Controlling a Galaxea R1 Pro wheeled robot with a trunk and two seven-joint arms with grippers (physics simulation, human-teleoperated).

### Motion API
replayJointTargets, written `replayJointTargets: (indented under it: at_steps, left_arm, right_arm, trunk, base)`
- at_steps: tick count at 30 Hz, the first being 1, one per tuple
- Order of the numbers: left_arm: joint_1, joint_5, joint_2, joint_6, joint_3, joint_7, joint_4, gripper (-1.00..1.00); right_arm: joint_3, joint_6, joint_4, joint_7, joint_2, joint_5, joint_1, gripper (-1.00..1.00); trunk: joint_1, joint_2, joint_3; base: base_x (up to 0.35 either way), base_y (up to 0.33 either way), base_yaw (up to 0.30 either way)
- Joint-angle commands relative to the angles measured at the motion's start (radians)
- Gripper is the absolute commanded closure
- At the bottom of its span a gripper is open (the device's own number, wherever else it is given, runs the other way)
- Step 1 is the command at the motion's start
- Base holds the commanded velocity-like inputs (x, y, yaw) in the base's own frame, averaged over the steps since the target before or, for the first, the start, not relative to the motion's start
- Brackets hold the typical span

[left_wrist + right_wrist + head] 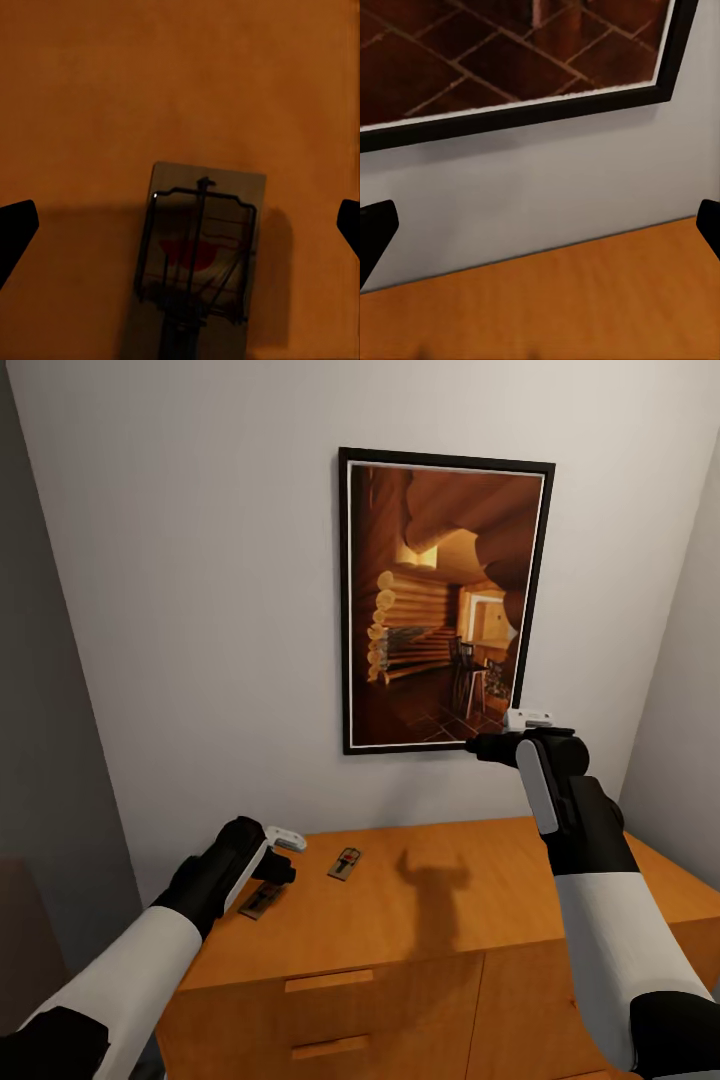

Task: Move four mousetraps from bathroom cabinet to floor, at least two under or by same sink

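The robot is facing a low orange-brown cabinet point(420, 920) that is standing against a pale wall point(200, 610), with a framed picture point(445, 600) of a log interior hanging above it. Two mousetraps are lying flat on the cabinet's top, toward its left end. One mousetrap point(345, 863) is resting in the open, just beyond the left arm. The other mousetrap point(262, 901) is lying right under the left pincer point(283, 857), partly covered by it in the head view.

In the left wrist view this nearer trap point(196, 262) is showing its shaded base, its wire frame and a red mark, and it is sitting between the two dark fingertips point(15, 232), which are standing wide apart at either side and not touching it. The left pincer is released and hovering just above the trap.

The right pincer point(498, 745) is hanging well above the cabinet's top, in front of the lower right corner of the picture, casting a shadow on the wood. Its fingertips point(373, 232) are spread wide in the right wrist view, holding nothing.
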Motion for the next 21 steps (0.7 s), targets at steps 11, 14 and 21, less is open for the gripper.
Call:
replayJointTargets:
  at_steps: [11,14,21]
  left_arm:
    - [-0.001,-0.004,0.007,0.004,-0.005,-0.081,-0.01,-1.0]
    - [-0.001,-0.004,0.008,0.004,-0.005,-0.087,-0.008,-1.0]
    - [-0.001,-0.003,0.015,0.004,-0.006,-0.092,0.003,-1.0]
  right_arm:
    - [0.002,0.003,0.012,-0.011,-0.001,-0.008,-0.001,-1.0]
    - [0.002,0.003,0.013,-0.011,-0.001,-0.008,-0.001,-1.0]
    - [0.002,0.003,0.014,-0.011,-0.001,-0.009,-0.001,-1.0]
  trunk:
    - [0.0,-0.001,-0.001]
    - [0.0,-0.001,-0.001]
    - [0.0,-0.001,-0.001]
  base:
    - [0.0,0.0,0.0]
    - [0.0,0.0,0.0]
    - [0.0,0.0,0.0]
